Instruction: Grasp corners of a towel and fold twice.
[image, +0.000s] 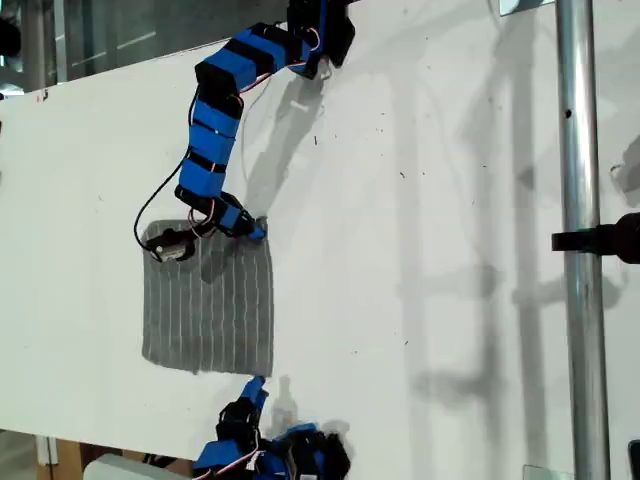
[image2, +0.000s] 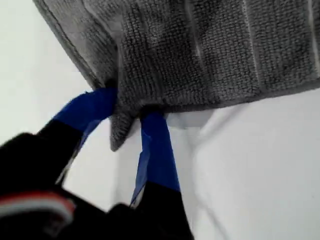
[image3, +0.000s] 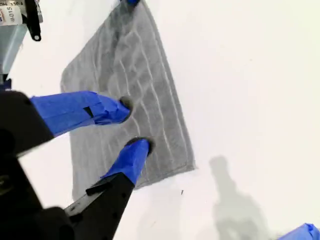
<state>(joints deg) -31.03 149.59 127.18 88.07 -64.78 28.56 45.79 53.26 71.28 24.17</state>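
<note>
Towel (image: 210, 305): flat on white tabletop (image: 420, 250), stripes running up-down in exterior view | first claw (image2: 127, 120): pinching one corner (image2: 117, 137) | second claw (image3: 132, 127): parted, above cloth.

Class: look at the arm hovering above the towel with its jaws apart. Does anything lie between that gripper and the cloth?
Nothing visible does. My second gripper hangs open over bare towel; my first gripper pinches a corner elsewhere.

The towel (image: 210, 305) is thin grey cloth with fine pale stripes, lying flat and roughly square on the white counter (image: 420, 250), at about 8 o'clock in the exterior view. One corner (image2: 120, 132) is pinched and bunched.
</note>
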